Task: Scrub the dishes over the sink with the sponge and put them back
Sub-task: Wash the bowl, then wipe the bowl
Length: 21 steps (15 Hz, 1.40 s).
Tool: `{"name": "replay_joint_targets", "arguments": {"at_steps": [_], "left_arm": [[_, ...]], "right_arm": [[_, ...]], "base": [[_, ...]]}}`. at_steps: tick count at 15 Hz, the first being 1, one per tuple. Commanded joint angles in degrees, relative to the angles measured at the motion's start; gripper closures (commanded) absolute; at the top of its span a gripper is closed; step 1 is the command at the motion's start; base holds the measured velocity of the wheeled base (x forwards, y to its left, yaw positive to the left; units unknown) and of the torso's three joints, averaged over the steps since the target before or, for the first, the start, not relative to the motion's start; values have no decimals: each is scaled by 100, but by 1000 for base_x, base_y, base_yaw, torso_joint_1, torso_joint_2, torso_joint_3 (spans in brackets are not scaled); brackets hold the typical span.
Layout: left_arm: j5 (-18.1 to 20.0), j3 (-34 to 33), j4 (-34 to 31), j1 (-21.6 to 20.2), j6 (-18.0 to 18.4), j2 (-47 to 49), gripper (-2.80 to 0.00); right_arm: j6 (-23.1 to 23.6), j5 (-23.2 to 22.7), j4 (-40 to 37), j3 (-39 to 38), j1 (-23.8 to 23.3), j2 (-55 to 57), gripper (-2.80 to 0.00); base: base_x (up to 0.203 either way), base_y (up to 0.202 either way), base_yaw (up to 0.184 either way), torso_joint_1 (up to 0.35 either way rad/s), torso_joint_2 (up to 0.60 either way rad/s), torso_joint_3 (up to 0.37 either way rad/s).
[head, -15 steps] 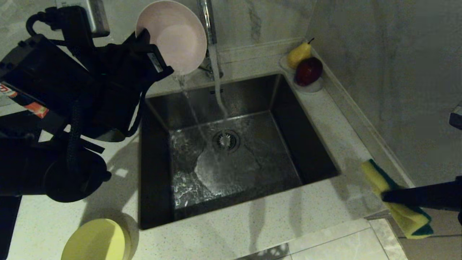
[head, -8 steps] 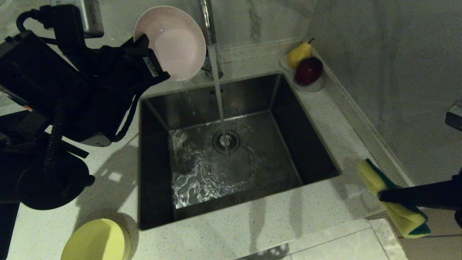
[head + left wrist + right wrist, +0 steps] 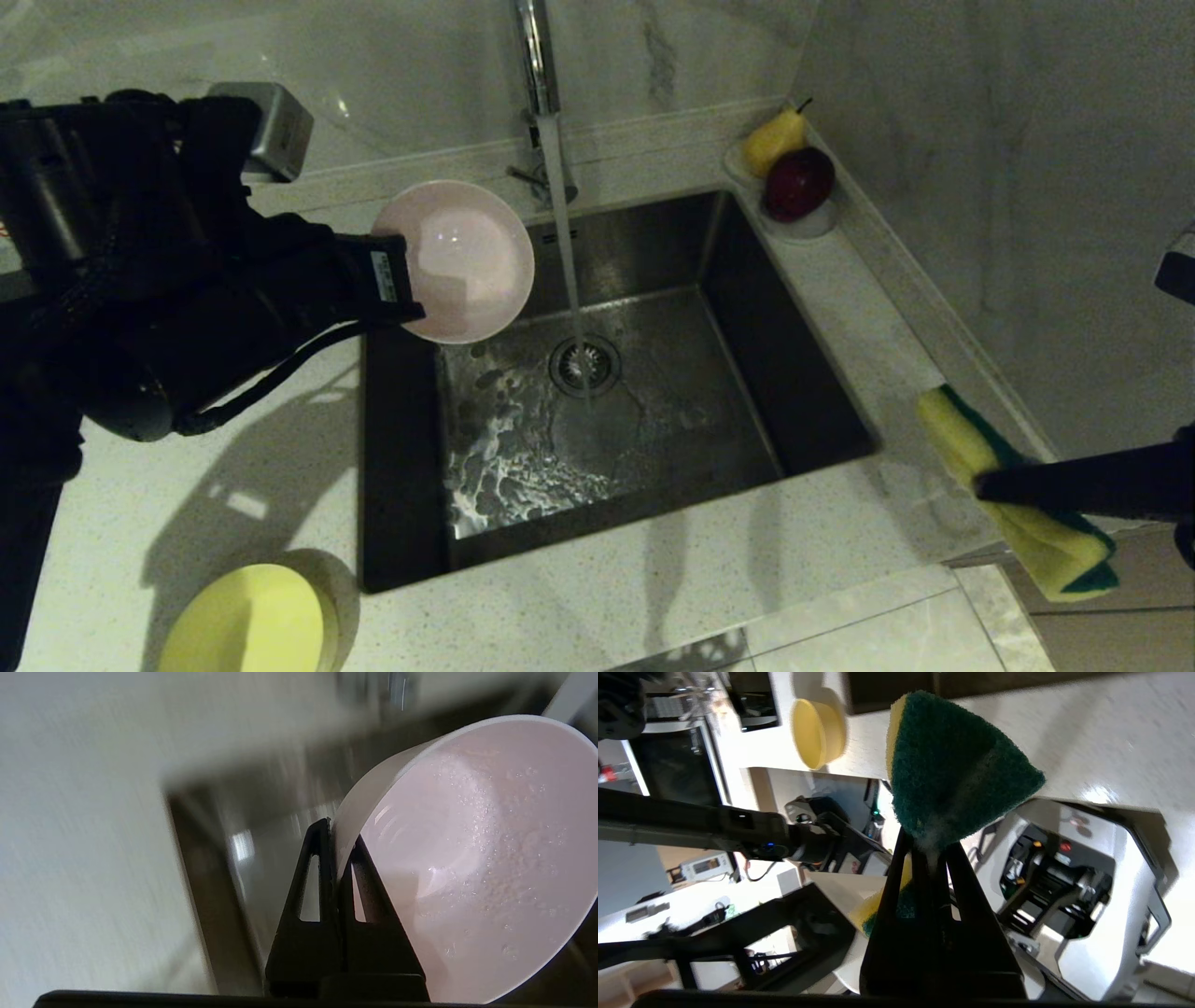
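A pale pink bowl [image 3: 462, 261] hangs over the back left corner of the steel sink [image 3: 747, 392], just left of the running water. My left gripper [image 3: 397, 285] is shut on its rim. In the left wrist view the fingers [image 3: 322, 868] pinch the wet rim of the pink bowl [image 3: 467, 858], one inside and one outside. My right gripper [image 3: 990, 487] hovers past the counter's right front corner, shut on the yellow and green sponge [image 3: 957, 439]. In the right wrist view the sponge [image 3: 952, 774] sticks out bent beyond that gripper [image 3: 931, 845]. A yellow bowl [image 3: 247, 621] sits on the counter front left.
The tap [image 3: 534, 56] runs a stream [image 3: 565, 243] onto the drain strainer [image 3: 584, 364], and foam lies on the sink floor. A white dish with a pear [image 3: 773, 140] and a red apple [image 3: 798, 182] stands at the back right corner. A wall rises along the right.
My left arm has brought the pink bowl down from beside the tap to just over the sink's back left and turned it; water no longer pours from it. The sponge barely shifted.
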State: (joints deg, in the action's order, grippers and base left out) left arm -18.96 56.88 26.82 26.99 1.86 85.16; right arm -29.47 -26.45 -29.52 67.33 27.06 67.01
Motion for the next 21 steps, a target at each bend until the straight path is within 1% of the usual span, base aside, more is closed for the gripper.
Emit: {"name": "replay_joint_targets", "arguments": {"at_steps": [1,2,3,5,7,10,11,13,14,15,16,17,18,19,21], "left_arm": [[-32,353,-917,324,-1031,173,0],[-47,437,-951,439,-1332,318,0],[-52,503,-940,588,-1540,403,0],[-60,560,-934,900,-1739,452,0],[-162,518,-923,1258,-1795,567,0],[-698,488,-765,1569,-1763,855,0],[-901,443,-504,1634,-1737,1002,0],[-1023,381,119,1693,-1713,1258,0],[-1065,326,411,1731,-1662,1328,0],[-1086,275,677,1821,-1528,1365,0],[-1092,246,765,1855,-1444,1368,0],[-1139,172,1020,1921,-1221,1358,0],[-1302,50,1220,1964,-1022,1328,0],[-1383,-100,1489,2008,-823,1300,0],[-1413,-308,2199,2107,-480,1344,0]], "right_arm": [[-37,-11,-31,329,175,352,0],[-42,-15,-45,473,211,483,0],[-52,-17,-61,632,296,636,0],[-65,-15,-175,966,565,948,0],[-73,29,-305,1298,866,1360,0],[-76,41,-548,1847,1076,1782,0],[-82,32,-710,2008,1155,1946,0],[-129,42,-795,2188,1324,2143,0],[-142,38,-798,2282,1338,2231,0],[-145,42,-797,2378,1342,2373,0],[-146,43,-795,2451,1346,2463,0],[-146,44,-794,2551,1355,2631,0],[-146,44,-793,2653,1358,2789,0],[-146,44,-792,2738,1355,2934,0],[-146,46,-796,2986,1354,3154,0]], "base": [[0,0,0,0,0,0],[0,0,0,0,0,0],[0,0,0,0,0,0],[0,0,0,0,0,0],[0,0,0,0,0,0],[0,0,0,0,0,0],[0,0,0,0,0,0],[0,0,0,0,0,0],[0,0,0,0,0,0],[0,0,0,0,0,0],[0,0,0,0,0,0],[0,0,0,0,0,0],[0,0,0,0,0,0],[0,0,0,0,0,0],[0,0,0,0,0,0]]}}
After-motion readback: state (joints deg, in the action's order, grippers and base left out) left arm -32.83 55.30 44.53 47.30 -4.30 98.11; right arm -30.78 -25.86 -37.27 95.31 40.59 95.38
